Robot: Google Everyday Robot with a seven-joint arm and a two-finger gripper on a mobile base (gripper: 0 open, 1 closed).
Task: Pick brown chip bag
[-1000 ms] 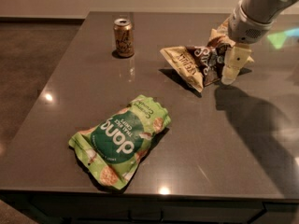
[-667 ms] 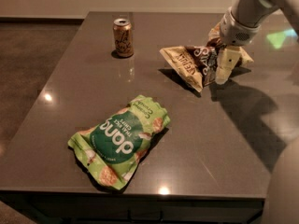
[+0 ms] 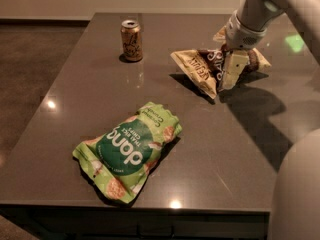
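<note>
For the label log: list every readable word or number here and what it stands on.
"dang": large white letters, upside down, on the green bag; its small print is blurred.
brown chip bag: white lettering, too blurred to read.
can: label unreadable.
gripper, at the brown chip bag: no text.

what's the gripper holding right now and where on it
Cannot be told. The gripper is at the dark middle of the brown chip bag, but whether it grips it does not show.
</note>
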